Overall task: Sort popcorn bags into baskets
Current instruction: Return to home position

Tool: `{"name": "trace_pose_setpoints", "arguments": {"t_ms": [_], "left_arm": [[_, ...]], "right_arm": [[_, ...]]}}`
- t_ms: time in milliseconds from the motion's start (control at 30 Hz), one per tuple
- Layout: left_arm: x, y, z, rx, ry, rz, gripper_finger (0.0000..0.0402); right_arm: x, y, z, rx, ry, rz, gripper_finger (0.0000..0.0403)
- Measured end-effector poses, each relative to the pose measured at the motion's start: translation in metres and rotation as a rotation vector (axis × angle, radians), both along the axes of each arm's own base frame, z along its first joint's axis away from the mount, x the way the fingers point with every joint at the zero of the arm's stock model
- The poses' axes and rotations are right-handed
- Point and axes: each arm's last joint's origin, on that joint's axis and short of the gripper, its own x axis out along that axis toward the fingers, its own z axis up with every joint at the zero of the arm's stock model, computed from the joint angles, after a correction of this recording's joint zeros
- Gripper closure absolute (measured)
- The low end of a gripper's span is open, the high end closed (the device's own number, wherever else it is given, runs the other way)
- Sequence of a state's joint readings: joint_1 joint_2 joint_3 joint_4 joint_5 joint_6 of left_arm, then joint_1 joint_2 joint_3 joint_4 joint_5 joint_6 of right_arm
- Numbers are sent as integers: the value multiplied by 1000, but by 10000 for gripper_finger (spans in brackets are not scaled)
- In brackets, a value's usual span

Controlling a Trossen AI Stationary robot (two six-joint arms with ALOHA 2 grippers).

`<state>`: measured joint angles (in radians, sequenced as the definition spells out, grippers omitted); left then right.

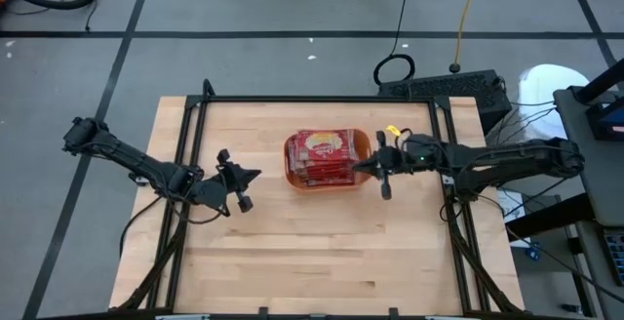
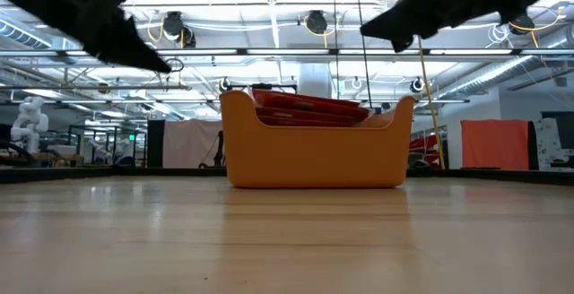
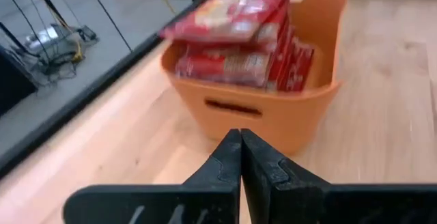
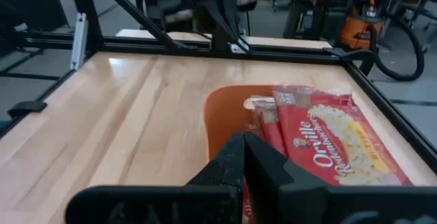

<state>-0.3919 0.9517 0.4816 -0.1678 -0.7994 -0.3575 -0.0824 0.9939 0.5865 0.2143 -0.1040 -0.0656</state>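
Orange bin (image 2: 314,155) full of red popcorn bags (image 1: 322,156)

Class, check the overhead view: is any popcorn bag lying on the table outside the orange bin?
No, the popcorn bags all sit stacked inside the orange bin, none on the wooden table.

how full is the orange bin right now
Full: red popcorn bags fill the orange bin, and in the low view the stack rises above its rim.

The counter (image 1: 292,252) is pale butcher-block wood, smooth with a faint sheen. The bin (image 2: 314,155) is smooth, matt orange plastic; the popcorn bags (image 4: 341,145) are glossy red film.
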Motion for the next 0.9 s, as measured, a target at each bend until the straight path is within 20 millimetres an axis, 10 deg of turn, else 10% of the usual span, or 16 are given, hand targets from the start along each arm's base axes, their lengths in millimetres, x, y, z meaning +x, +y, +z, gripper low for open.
{"name": "trace_pose_setpoints", "arguments": {"t_ms": [900], "left_arm": [[-53,16,-53,11,-282,-232,390]], "right_arm": [[-72,6,-65,-34,-105,2,403]]}}
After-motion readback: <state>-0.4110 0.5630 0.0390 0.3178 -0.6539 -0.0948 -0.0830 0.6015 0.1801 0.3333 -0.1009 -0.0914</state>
